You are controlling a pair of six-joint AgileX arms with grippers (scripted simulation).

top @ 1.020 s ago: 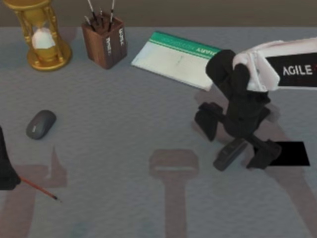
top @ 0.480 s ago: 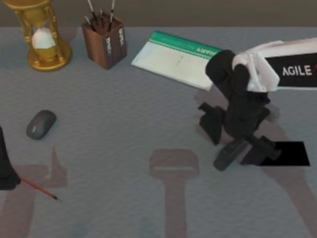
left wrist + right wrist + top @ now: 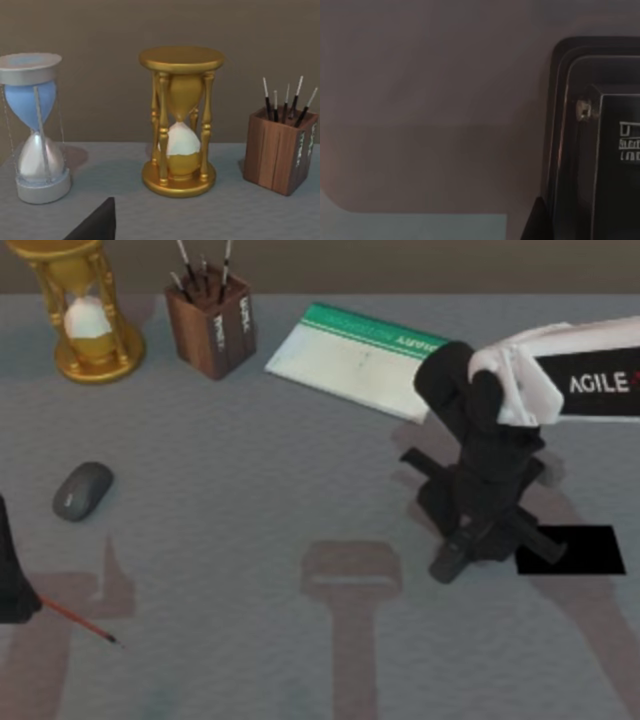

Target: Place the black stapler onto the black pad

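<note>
Just left of the black pad (image 3: 570, 549), at the table's right side, the black stapler (image 3: 452, 558) lies slanted on the grey table (image 3: 250, 500), its upper end under the right gripper (image 3: 478, 537), whose fingers are pinched onto it. The pad's left edge is overlapped by one finger; the rest of it lies bare. One white diary (image 3: 355, 358) sits behind the arm. The wide middle of the table is open. Far left: one mouse (image 3: 82, 490), one red pencil (image 3: 80, 622), and the parked left gripper (image 3: 12, 580); whether it is spread I cannot tell. Two hourglasses, gold (image 3: 181, 120) and silver-blue (image 3: 35, 127). One wooden holder (image 3: 211, 322) carries several pens.
</note>
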